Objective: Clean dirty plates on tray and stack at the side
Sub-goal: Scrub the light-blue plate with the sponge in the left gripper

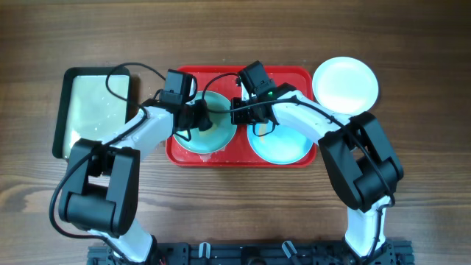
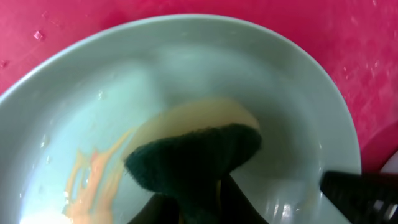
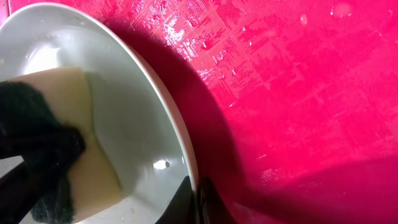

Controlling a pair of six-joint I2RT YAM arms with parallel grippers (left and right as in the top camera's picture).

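Note:
The red tray (image 1: 291,73) holds two pale turquoise plates. The left plate (image 1: 213,138) is tilted up; my left gripper (image 1: 197,114) is shut on a sponge with a dark green scrub side and presses it into the plate (image 2: 205,158). Orange smears (image 2: 93,180) lie on the plate's inside (image 2: 186,74). My right gripper (image 1: 237,112) is shut on this plate's rim (image 3: 198,199); the sponge (image 3: 93,155) shows there too. The second turquoise plate (image 1: 283,143) lies flat at the tray's right. The white plate (image 1: 345,83) lies on the table right of the tray.
A black-rimmed rectangular basin (image 1: 96,110) with a pale inside stands left of the tray. Black cables arc above the tray's back edge. The arms' bases stand at the table's front edge.

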